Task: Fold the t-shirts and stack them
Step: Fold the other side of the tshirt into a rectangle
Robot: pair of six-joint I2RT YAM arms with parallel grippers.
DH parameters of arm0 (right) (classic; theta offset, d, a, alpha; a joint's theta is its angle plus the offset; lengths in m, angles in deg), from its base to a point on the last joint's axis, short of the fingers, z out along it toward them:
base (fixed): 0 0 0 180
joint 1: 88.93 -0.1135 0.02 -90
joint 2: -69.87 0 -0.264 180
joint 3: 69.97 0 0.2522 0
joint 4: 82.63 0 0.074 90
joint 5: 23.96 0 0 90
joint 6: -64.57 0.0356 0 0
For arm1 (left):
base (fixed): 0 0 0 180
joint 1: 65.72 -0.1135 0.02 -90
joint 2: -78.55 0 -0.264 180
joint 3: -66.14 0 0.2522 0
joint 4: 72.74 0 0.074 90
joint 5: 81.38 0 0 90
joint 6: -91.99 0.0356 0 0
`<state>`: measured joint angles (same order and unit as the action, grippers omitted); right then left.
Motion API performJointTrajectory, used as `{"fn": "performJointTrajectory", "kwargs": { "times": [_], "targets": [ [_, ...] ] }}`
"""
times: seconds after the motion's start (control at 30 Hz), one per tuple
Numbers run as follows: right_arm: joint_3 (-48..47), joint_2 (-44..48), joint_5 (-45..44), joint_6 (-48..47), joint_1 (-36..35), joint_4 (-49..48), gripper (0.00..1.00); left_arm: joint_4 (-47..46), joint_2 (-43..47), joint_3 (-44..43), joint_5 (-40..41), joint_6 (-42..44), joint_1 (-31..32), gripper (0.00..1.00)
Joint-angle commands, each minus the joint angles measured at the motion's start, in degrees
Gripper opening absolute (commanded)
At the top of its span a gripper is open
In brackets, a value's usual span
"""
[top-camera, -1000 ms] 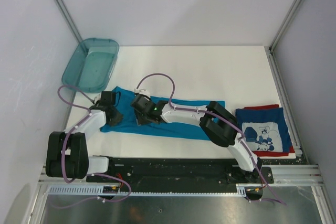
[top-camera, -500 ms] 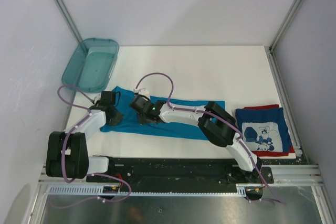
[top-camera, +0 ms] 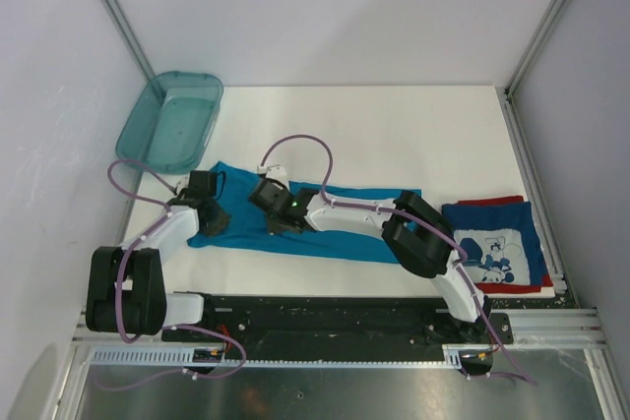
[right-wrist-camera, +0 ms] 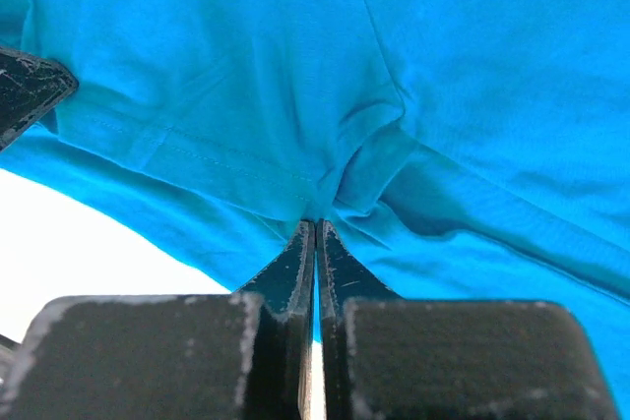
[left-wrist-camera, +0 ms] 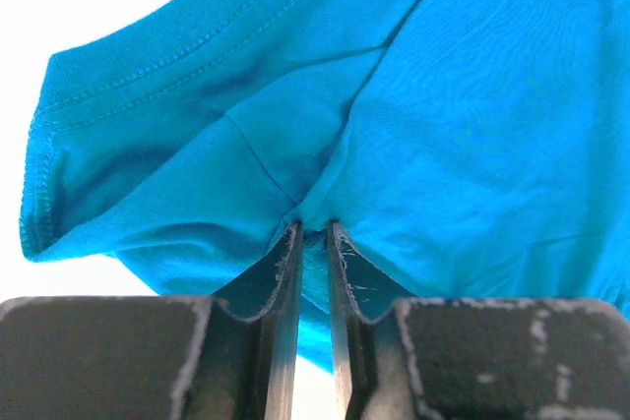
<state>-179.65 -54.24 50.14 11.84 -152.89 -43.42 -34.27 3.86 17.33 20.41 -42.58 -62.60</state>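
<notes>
The left gripper (left-wrist-camera: 313, 226) and the right gripper (right-wrist-camera: 315, 223) each pinch the flat teal-blue cloth t-shirt (top-camera: 335, 238); a folded dark-blue printed t-shirt (top-camera: 502, 243) lies beside its right end, a translucent teal plastic bin (top-camera: 138, 137) past its left.

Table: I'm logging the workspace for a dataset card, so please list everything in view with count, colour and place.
teal-blue t-shirt: one, plain teal-blue, spread lengthwise along the near edge of the table, left of centre to middle
folded t-shirt: one, dark blue with white cartoon print and red edge, near right corner
plastic bin: one, translucent teal, far left, nothing visible inside
table: one, white
left gripper: one, black, closed on a fold near the teal-blue t-shirt's left end
right gripper: one, black, closed on bunched cloth nearer its middle
</notes>
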Motion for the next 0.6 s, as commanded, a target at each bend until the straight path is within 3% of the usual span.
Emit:
{"fn": "performJointTrajectory", "kwargs": {
  "times": [0.0,0.23,0.57],
  "targets": [
    [1.0,4.3,-1.9,-0.2,-0.2,0.5,0.00,-0.7,0.0,-0.4,1.6,-0.4,-0.7,0.20],
    [2.8,4.0,0.2,-0.7,-0.2,-0.2,0.02,-0.6,0.5,-0.4,1.1,-0.5,-0.9,0.20],
    [4.9,8.8,4.0,-2.8,2.0,-1.1,0.38,1.5,8.8,-3.0,-2.2,-0.1,-0.9,0.26]
  ]
}}
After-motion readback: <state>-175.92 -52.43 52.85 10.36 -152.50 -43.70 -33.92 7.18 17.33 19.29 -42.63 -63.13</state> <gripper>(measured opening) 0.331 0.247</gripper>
